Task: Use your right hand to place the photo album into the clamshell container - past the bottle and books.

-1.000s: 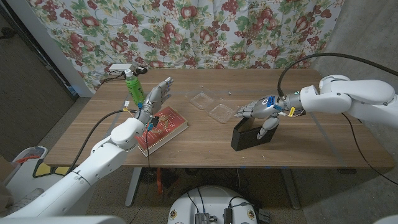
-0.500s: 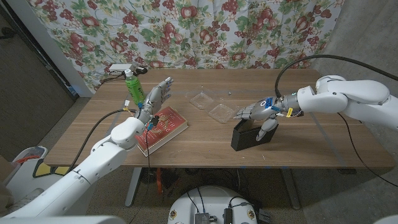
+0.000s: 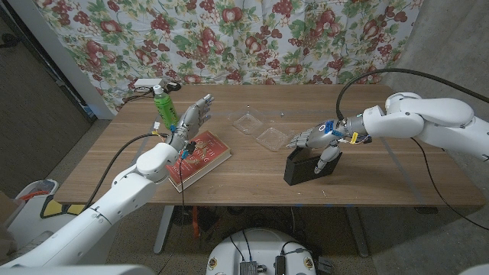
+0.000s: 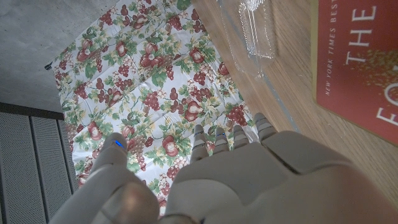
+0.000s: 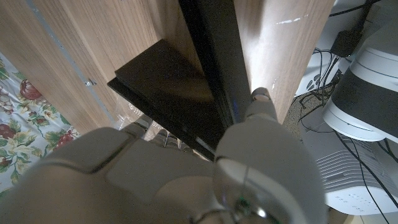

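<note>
The black photo album (image 3: 308, 167) stands on its edge on the table, right of the middle. My right hand (image 3: 316, 140) grips its top edge, fingers behind it and thumb (image 3: 329, 156) on its front face. In the right wrist view the thumb (image 5: 261, 97) presses on the album (image 5: 180, 78). The clear clamshell container (image 3: 260, 129) lies open just beyond the album and to its left, also seen in the left wrist view (image 4: 252, 28). My left hand (image 3: 192, 118) is held up with its fingers spread and holds nothing.
A green bottle (image 3: 163, 106) stands at the far left beside my left hand. A red book (image 3: 200, 156) lies on the table under my left forearm, its cover (image 4: 360, 62) close to the left hand (image 4: 217, 180). A flowered curtain hangs behind the table.
My right arm has drawn slightly to the left. The right hand and the album stay almost where they were. The left arm has not moved.
</note>
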Tool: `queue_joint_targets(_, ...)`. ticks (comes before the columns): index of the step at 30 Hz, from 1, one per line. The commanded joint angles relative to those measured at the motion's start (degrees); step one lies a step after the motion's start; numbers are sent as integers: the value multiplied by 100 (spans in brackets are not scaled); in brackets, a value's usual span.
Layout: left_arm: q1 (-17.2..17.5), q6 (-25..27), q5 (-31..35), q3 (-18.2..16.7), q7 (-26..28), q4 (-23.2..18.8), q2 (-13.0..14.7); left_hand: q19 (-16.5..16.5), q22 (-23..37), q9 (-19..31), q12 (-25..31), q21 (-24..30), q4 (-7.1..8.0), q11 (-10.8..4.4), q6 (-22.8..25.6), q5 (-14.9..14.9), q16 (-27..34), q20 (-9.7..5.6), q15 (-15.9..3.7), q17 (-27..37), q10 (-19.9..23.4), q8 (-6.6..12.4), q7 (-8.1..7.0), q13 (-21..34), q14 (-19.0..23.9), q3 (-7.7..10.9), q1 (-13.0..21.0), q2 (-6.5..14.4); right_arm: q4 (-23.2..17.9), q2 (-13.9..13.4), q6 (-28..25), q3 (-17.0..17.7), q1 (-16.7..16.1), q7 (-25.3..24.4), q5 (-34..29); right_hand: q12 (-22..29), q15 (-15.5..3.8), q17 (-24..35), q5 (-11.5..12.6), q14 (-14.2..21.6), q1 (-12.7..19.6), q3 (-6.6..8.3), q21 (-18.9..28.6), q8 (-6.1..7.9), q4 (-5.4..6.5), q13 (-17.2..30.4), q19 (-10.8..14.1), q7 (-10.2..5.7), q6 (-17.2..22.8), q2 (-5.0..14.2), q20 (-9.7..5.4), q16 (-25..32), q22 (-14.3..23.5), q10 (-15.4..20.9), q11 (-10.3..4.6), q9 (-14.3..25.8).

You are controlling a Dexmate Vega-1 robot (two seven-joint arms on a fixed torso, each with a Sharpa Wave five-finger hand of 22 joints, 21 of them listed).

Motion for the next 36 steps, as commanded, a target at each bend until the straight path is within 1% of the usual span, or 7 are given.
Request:
queue_joint_targets(1, -3, -29, -29, 4, -27, 53, -8, 5, 18, 21, 18, 25, 6, 30, 29, -6, 31, -6, 33, 19, -12, -20, 21, 9, -332, -12, 1, 6, 88, 100, -33, -132, 106, 156, 25, 23, -49, 22, -2, -238, 72, 39, 39, 29, -32, 27, 74, -32, -122, 14, 4, 36, 22, -44, -41, 7)
queue_joint_targets(3, 9, -34, -32, -1, -27, 49, -2, 8, 18, 21, 18, 26, 6, 30, 29, -6, 31, -12, 29, 19, -12, -21, 19, 9, -332, -13, 1, 6, 89, 107, -46, -145, 110, 164, 18, 30, 70, 19, -19, -144, 140, 66, 54, 20, -40, 32, 160, -29, -105, 37, 77, 57, 20, -41, -46, 10)
queue_joint_targets(5, 18, -32, -36, -7, -23, 44, 4, 7, 18, 21, 18, 26, 6, 24, 29, -6, 31, -7, 34, 19, -13, -21, 17, 9, -332, -14, 1, 7, 86, 107, -58, -145, 99, 143, -6, 36, 10, 17, -31, -140, 184, 82, 57, 11, -45, 35, 205, -37, -103, 46, 116, 47, 18, -40, -57, 13)
queue_joint_targets(13, 21, -45, -34, -16, -35, 37, 20, 4, 17, 21, 18, 25, 7, 30, 27, -6, 31, -9, 39, 20, -11, -22, 20, 9, -334, -16, 0, 8, 67, 89, -112, -146, 56, 99, -59, 48, -29, 15, -46, -125, 247, 107, 48, 0, -51, 40, 232, -40, -97, 64, 20, 38, 18, -28, -52, 16)
queue_joint_targets(25, 85, -43, -29, -29, 17, -22, 26, 3, 17, 21, 18, 25, 7, 33, 30, -6, 31, -8, 37, 20, -11, -22, 16, 9, -335, -20, -1, 10, 68, 79, -143, -180, 61, 161, -40, 81, -106, 39, -86, -75, 407, 211, 52, -25, -51, 65, 331, -94, -101, 203, 6, 45, 24, -24, -109, 29)
queue_joint_targets(29, 103, -61, -18, -31, 26, -34, 26, 4, 17, 21, 16, 25, 7, 29, 29, -5, 31, -13, 33, 20, -14, -23, 9, 9, -334, -21, -1, 11, 82, 77, -149, -172, 42, 126, -10, 105, -131, 55, -124, -4, 473, 257, 85, -23, -49, 83, 461, -120, -73, 266, 33, 70, 27, -16, -112, 37)
queue_joint_targets(36, 143, -76, -5, -48, 47, -66, 36, 5, 17, 21, 14, 26, 7, 41, 30, -5, 31, -11, 34, 20, -21, -23, 8, 9, -334, -24, -2, 12, 82, 67, -186, -159, -7, 70, 12, 176, -176, 102, -245, 175, 614, 362, 157, -16, -46, 123, 779, -132, 0, 399, -109, 137, 36, 37, -121, 56)
